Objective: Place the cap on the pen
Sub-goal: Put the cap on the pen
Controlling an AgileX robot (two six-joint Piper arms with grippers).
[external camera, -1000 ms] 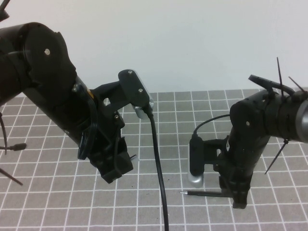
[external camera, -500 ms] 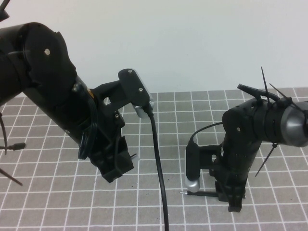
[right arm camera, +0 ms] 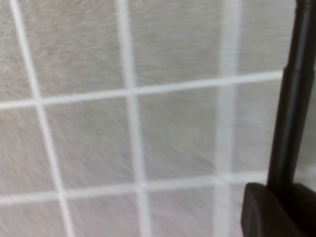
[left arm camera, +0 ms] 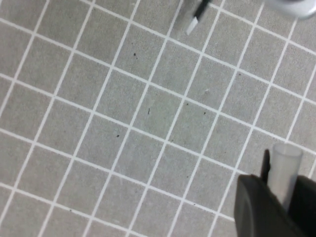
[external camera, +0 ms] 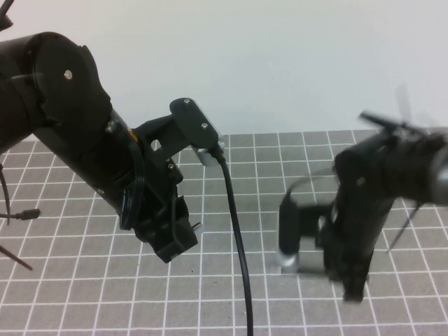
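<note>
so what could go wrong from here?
The left gripper, raised over the mat's left, grips the cap only by its end, so it could tilt. The right gripper, low on the right, pinches the pen at one end; a misaligned push might swing it.

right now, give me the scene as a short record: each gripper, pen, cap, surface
left gripper: raised above the mat, left of centre, shut on the cap
cap: pale tube end sticking out past the dark fingers in the left wrist view
right gripper: low over the mat on the right, shut on the pen
pen: dark shaft seen in the right wrist view; tip out of frame
capped: not yet
surface: grey grid mat
</note>
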